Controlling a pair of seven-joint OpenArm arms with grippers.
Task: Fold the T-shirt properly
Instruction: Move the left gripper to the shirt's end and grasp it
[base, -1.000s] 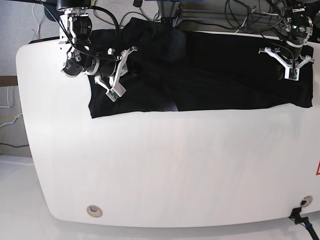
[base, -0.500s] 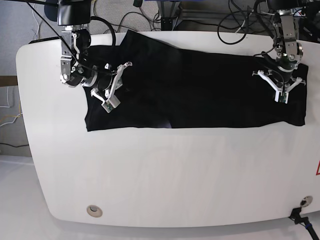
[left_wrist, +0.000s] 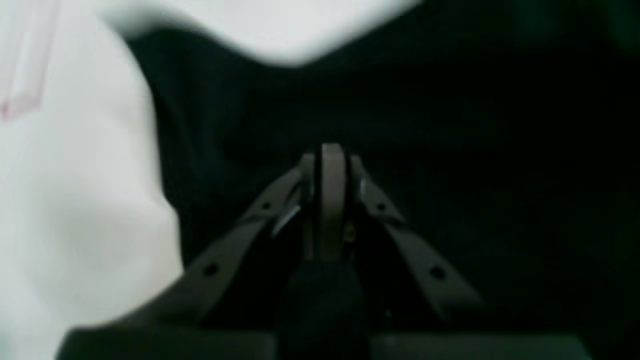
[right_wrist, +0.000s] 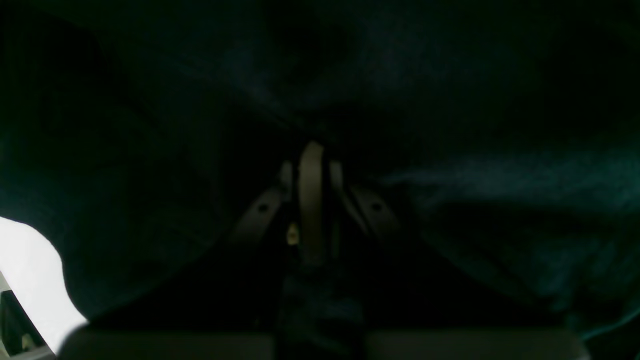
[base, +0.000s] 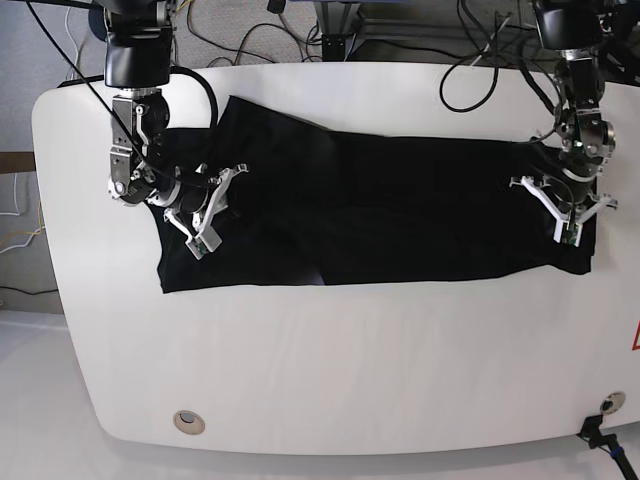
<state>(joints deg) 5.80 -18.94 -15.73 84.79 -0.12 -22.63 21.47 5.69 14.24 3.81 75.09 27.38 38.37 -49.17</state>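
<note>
At three and nine o'clock: both grippers gripped cloth.
Left gripper (base: 566, 228): jaws clamped on T-shirt (base: 400, 210).
Right gripper (base: 203, 237): likewise, probably stretching it flat across the desk (base: 330, 360).

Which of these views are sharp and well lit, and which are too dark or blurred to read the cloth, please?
Base view: evenly lit and sharp, the T-shirt a flat black shape on the white table. Left wrist view: soft and out of focus, table overexposed, left gripper blurred. Right wrist view: very dark, only faint folds around the right gripper.
</note>
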